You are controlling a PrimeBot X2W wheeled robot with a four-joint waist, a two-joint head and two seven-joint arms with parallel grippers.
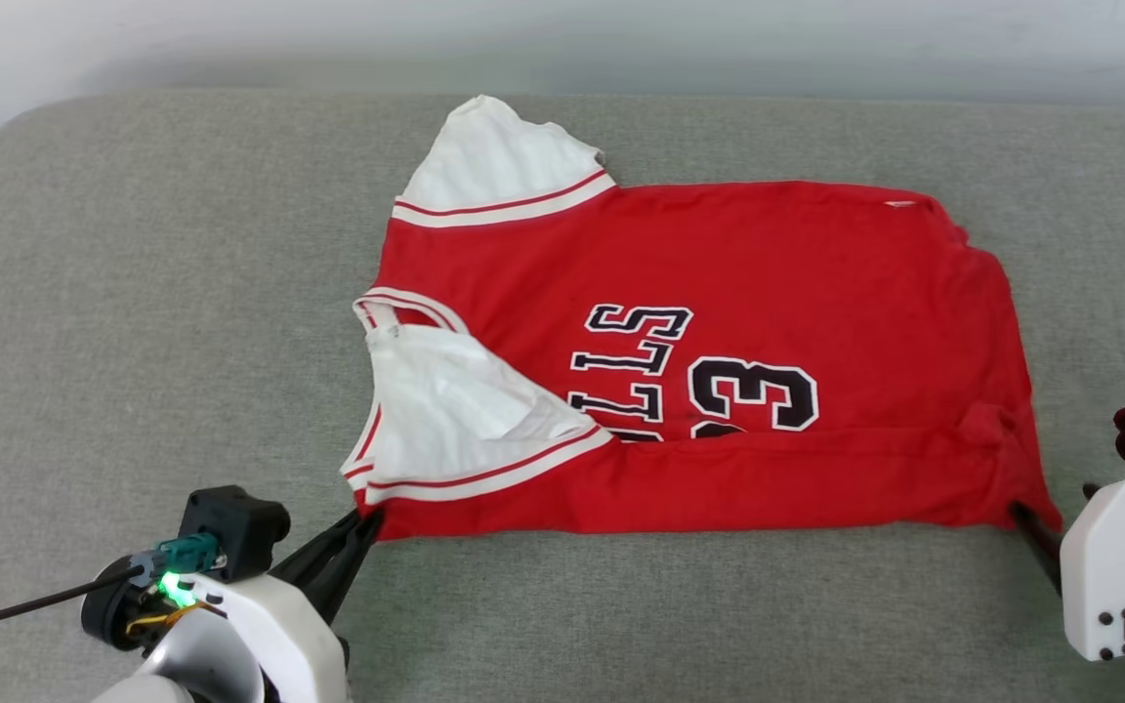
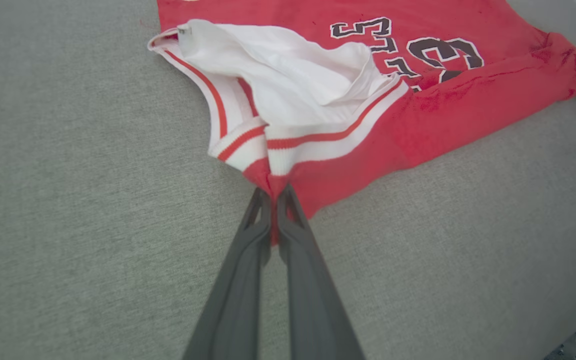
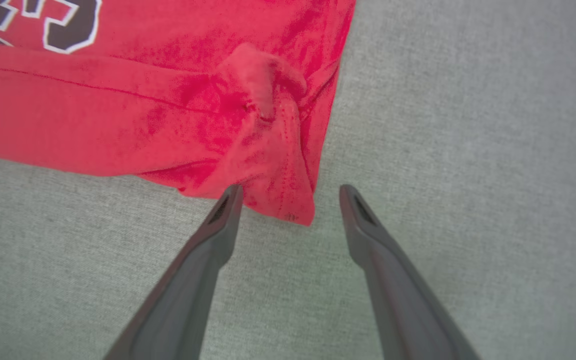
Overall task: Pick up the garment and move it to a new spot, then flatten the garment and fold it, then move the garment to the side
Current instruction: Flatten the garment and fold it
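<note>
Grey woven upholstery [image 1: 133, 293] spreads across the head view, and the red short-sleeved basketball jersey with striped trim and black lettering [image 1: 719, 322] lies across its middle, near edge folded over. Our left gripper [image 1: 365, 524] meets the jersey's lower-left corner; our right gripper [image 1: 1026, 522] sits at the lower-right corner.

In the left wrist view, the two dark fingers [image 2: 255, 235] are pinched together on red cloth just below the white trim.

In the right wrist view, the fingers [image 3: 218, 230] stand wide apart, straddling the bunched hem corner and holding nothing.

We judge the fabric light, limp and slightly slippery; doubled corners give the surest hold.
</note>
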